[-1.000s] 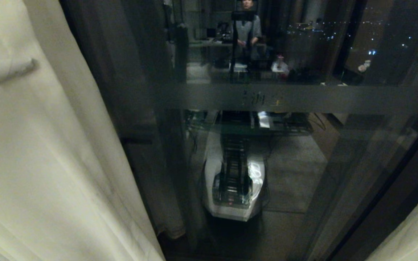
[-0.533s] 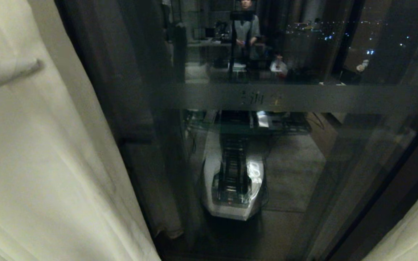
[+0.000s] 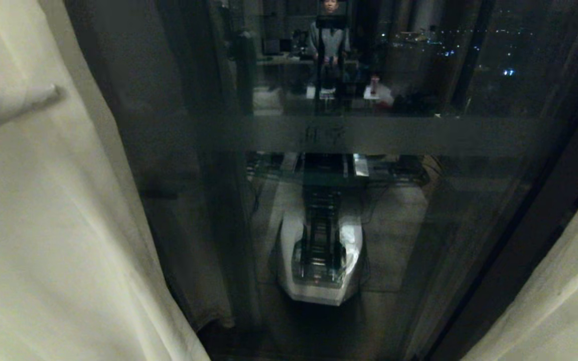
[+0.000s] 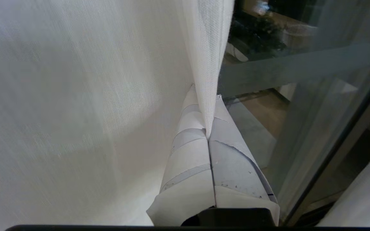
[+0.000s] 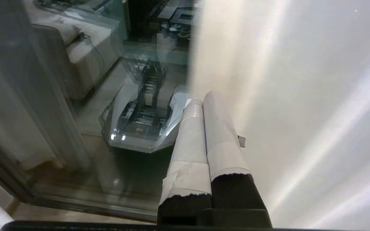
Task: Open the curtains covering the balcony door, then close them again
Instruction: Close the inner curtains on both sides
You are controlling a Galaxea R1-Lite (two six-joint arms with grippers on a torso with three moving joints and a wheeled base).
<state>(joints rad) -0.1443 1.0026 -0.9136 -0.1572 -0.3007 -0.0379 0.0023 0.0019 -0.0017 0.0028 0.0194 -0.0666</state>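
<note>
Right, left gripper point(image 4: 208, 128) jaws are clamped fully together on the hemmed edge of the left curtain panel point(image 4: 75, 96); only a thin fold of fabric sits between the taped fingers point(image 4: 188, 160). Right gripper point(image 5: 204, 106) jaws are pressed together on nothing, parked just beside the right curtain panel point(image 5: 300, 96).

Risks: the pinch is shallow and near the edge, so a sideways pull could slip the weave out. Pulling down rather than along could strain the hanging instead of sliding it. The balcony door point(image 3: 369, 210) glass is close; a swing could knock it.

Both panels hang with pleats and long axis vertical, flanking the exposed door on each side.
</note>
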